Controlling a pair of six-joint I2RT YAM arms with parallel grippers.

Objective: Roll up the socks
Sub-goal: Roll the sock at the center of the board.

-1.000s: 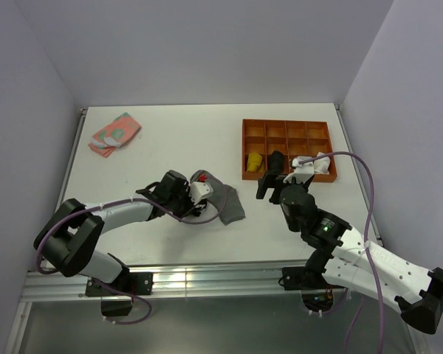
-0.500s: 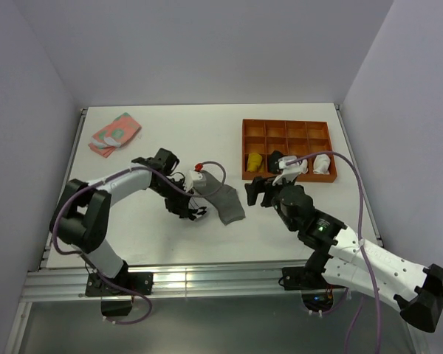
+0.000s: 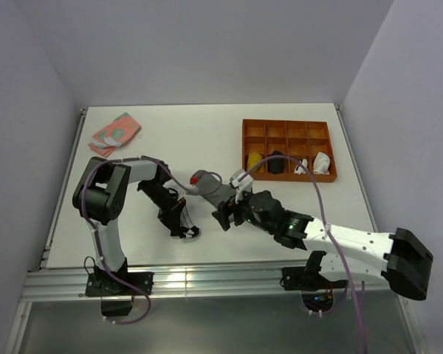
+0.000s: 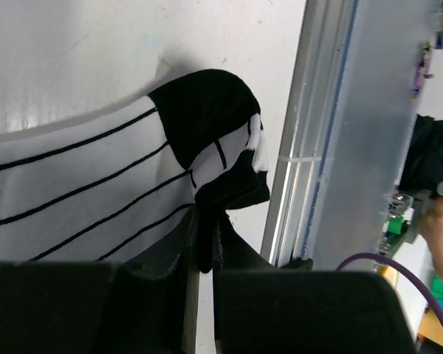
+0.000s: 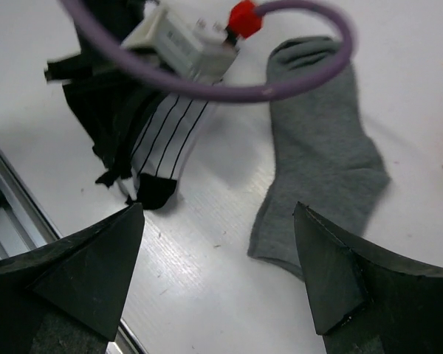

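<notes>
Pinching thin-striped fabric sock [image 4: 74, 169] (L gripper [image 4: 204, 247])

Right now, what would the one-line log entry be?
left pincer: shut on striped sock | right pincer: open, near grey sock

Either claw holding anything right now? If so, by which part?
Left claw is shut on the striped sock, pinching the fabric at its black end. Right claw is open and holds nothing; the grey sock lies loose below it.

White sock [image 5: 166, 139], thin black stripes and black toe; grey sock [image 5: 317, 155] plain; tray [image 3: 286, 122] orange.
</notes>
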